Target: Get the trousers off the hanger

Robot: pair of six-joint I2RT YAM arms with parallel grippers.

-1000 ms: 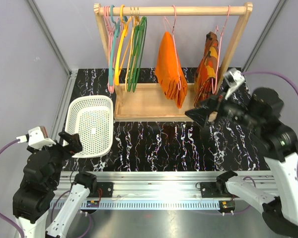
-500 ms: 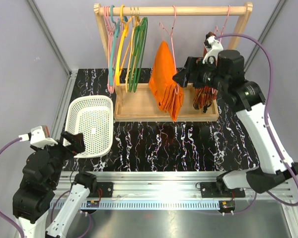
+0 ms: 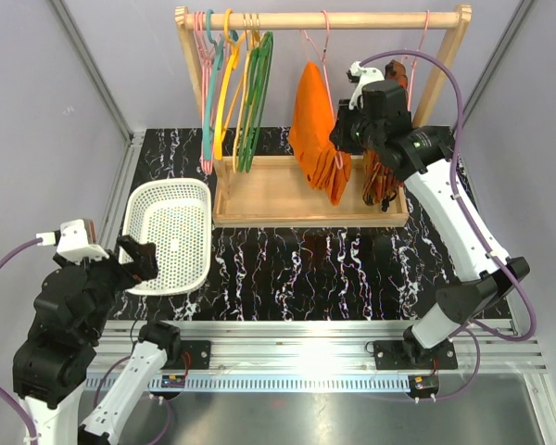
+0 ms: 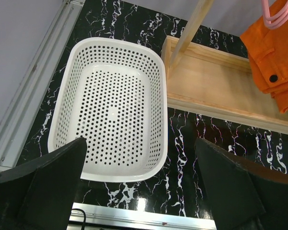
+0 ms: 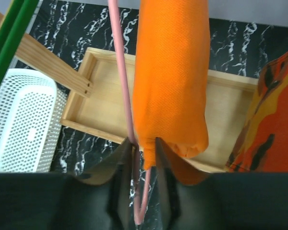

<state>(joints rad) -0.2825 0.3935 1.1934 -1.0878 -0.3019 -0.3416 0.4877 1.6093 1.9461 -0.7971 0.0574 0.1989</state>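
Swinging up from the near right, the right gripper [image 5: 138,148] has drawn its jaws narrow around the pink wire of the hanger [image 5: 122,72], just beside the trousers [image 5: 170,81], which still hang on it at the far rail [image 3: 352,19]. The left gripper [image 3: 137,260] waits wide open by the basket [image 3: 171,232], near left. With the hanger pinched, lifting it off looks next.

The right arm [image 3: 445,213] stretches high and forward, elbow bent, to just below the bar of the wooden rack [image 3: 320,19]. The right gripper [image 5: 141,146] has its jaws pinched narrow on the wire of the hanger [image 5: 121,72]. The left arm [image 3: 65,315] sits folded low, well short of the rack and off to its left. The left gripper [image 3: 140,259] is spread wide and holds nothing.
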